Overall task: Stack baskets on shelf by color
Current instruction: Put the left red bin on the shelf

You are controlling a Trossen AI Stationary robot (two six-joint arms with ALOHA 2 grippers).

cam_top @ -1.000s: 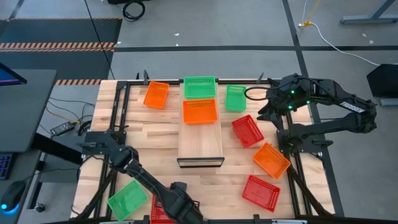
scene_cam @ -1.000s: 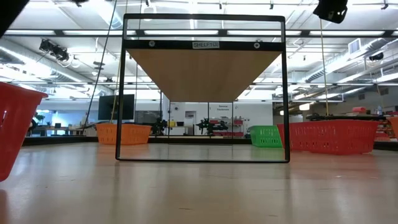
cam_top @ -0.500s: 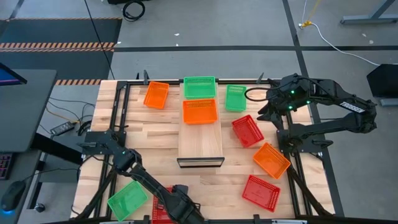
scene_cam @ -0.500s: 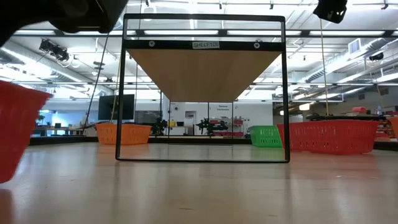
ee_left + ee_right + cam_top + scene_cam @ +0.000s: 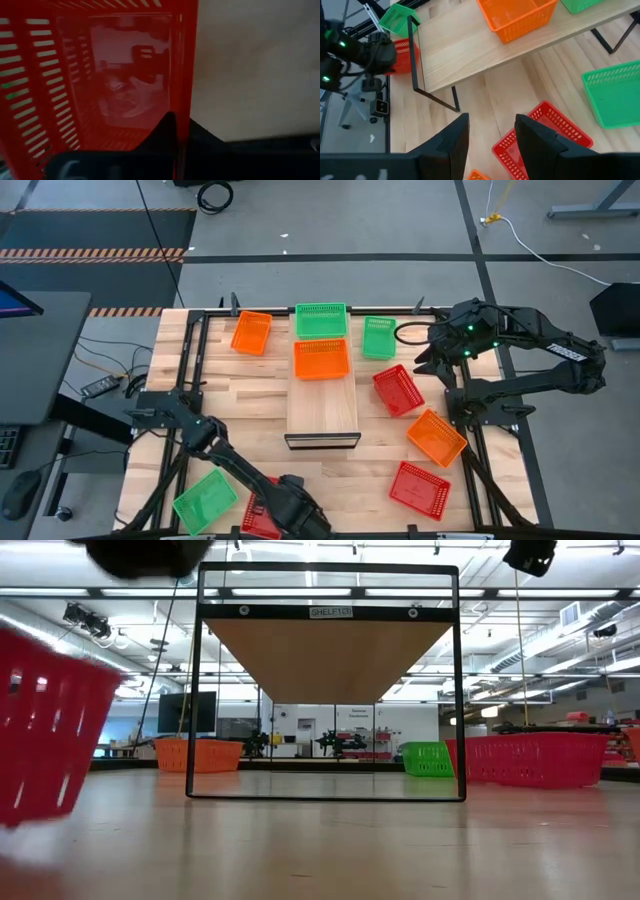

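At table's near edge, my left end effector [image 5: 268, 515] is now clamping red basket [image 5: 258, 517], lifting it shelfward; right end effector [image 5: 490, 135] is idling open.

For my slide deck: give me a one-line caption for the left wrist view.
Left hand shut on the wall of a red basket above the pale table.

You have nine baskets in the high view: three green [image 5: 321, 320] [image 5: 378, 337] [image 5: 205, 500], three orange [image 5: 251, 332] [image 5: 322, 359] [image 5: 436, 436], three red [image 5: 398, 390] [image 5: 419, 489] [image 5: 256, 516]. You have one shelf [image 5: 322, 415], carrying two of them, one green and one orange. Seven sit off it about the counter [image 5: 240, 410]. Two arms are present.
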